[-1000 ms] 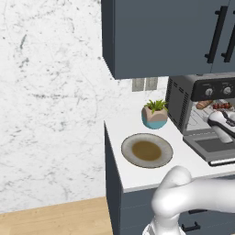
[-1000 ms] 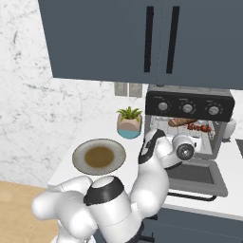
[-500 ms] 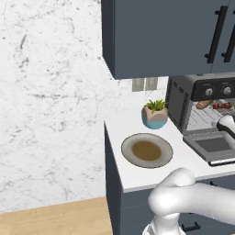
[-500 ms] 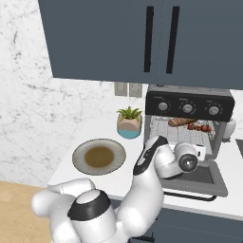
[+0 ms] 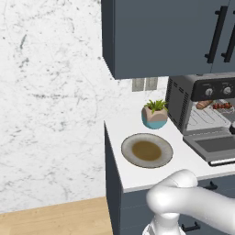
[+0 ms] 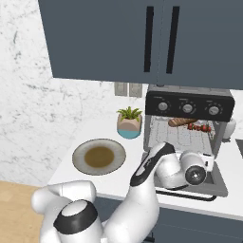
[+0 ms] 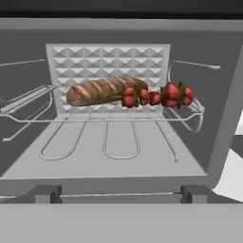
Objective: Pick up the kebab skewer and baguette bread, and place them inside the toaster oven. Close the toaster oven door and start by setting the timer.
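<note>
Skewer (image 5: 222, 106) and bread (image 5: 204, 104) sit on rack inside oven (image 5: 202, 110), right edge of left view. Door (image 5: 215, 147) down.

Right view: gripper (image 6: 209, 163), jaws wide, empty, over door, right of middle.

Hand view: bread middle, skewer just right. Left: shut door, set timer.

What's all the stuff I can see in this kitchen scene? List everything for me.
toaster oven: one, dark grey and black, on the counter at the right
toaster oven door: one, dark-framed, dropped open flat in front
baguette bread: one, tan-brown, on the wire rack inside the oven
kebab skewer: one, red chunks, on the rack beside and touching the bread
plate: one, grey with brown centre, on the counter
potted plant: one, green in a pink and blue pot, beside the oven
upper cabinets: dark blue, black handles, above
counter: white top
robot arm: one, white, before the open oven
</note>
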{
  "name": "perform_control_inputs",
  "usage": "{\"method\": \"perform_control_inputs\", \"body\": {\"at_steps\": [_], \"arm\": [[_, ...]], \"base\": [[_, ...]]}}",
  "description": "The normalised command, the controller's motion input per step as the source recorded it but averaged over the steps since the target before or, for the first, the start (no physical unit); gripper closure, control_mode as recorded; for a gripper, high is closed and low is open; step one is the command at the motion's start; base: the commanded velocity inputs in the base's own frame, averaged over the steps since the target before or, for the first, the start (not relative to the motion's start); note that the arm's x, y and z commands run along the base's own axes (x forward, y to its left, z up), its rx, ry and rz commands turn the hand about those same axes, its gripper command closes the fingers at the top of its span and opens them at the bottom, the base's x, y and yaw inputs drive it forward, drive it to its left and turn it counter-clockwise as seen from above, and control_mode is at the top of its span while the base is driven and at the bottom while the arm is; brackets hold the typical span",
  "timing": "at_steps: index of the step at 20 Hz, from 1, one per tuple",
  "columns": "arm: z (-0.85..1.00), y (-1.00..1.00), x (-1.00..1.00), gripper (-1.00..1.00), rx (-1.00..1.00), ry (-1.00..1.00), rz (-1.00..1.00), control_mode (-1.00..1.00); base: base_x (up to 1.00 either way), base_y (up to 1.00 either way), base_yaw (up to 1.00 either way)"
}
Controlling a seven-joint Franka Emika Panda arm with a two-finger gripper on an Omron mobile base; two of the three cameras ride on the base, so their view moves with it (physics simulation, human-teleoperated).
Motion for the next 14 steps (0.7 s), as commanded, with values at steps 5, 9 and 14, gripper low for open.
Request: {"method": "perform_control_inputs", "body": {"at_steps": [5,9,14], "arm": [[0.02,-0.21,-0.58,-1.00,0.00,0.00,0.00,-1.00],[0.02,-0.07,-0.68,-1.00,0.00,0.00,0.00,-1.00],[-0.01,-0.04,-0.65,-1.00,-0.03,0.00,0.00,-1.00]], "base": [[0.00,0.00,0.00],[0.00,0.00,0.00],[0.00,0.00,0.00]]}}
